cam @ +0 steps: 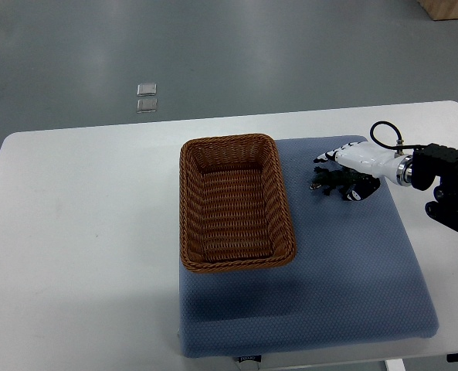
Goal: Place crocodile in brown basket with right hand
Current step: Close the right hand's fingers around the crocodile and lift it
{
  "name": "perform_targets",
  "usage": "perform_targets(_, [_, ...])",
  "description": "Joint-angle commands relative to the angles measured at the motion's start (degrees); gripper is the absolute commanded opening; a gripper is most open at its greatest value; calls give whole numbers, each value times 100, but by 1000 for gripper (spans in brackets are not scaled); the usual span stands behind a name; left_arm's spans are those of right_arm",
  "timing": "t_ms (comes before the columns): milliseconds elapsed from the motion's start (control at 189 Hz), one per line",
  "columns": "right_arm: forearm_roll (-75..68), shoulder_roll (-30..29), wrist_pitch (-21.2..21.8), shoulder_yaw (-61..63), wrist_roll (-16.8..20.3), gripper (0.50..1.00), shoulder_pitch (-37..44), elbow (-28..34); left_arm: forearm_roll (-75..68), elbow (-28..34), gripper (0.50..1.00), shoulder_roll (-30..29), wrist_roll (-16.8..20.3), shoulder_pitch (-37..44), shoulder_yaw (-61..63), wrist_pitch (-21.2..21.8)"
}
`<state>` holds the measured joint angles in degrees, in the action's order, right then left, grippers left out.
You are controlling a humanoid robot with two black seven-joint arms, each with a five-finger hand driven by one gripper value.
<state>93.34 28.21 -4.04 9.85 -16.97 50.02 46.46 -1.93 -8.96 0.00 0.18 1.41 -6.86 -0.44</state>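
Observation:
A small dark green crocodile (329, 183) lies on the blue mat (344, 263), just right of the brown wicker basket (188, 224). My right hand (343, 176), white with black fingertips, comes in from the right edge and hovers low over the crocodile's rear half. Its fingers (323, 159) are spread, one reaching past the toy on the far side and others (354, 195) curling down on the near side. The crocodile's head end sticks out to the left of the hand. The basket has nothing in it. The left arm does not show.
The mat covers the right half of a white table (82, 232), and the basket stands on the mat's left part. Two small clear squares (146, 97) lie on the grey floor beyond the table.

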Motion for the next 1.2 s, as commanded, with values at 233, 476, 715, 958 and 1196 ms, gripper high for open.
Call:
perform_targets(233, [0,0,-18,-18,9,682,-1,-41,0,0,1000,0,0,0,0,0])
perform_targets(476, [-9,0,-123,-1,44,550,-1,-67,0,0,1000,0,0,0,0,0])
perform_targets(715, [-53,70,-308,70,53,500,16,-67,0,0,1000,0,0,0,0,0])
perform_targets(958, [-97,114,-343,122,35,500,166,-58,0,0,1000,0,0,0,0,0])
perform_targets(1196, [-105,97,-492,122,35,500,438,12,0,0,1000,0,0,0,0,0])
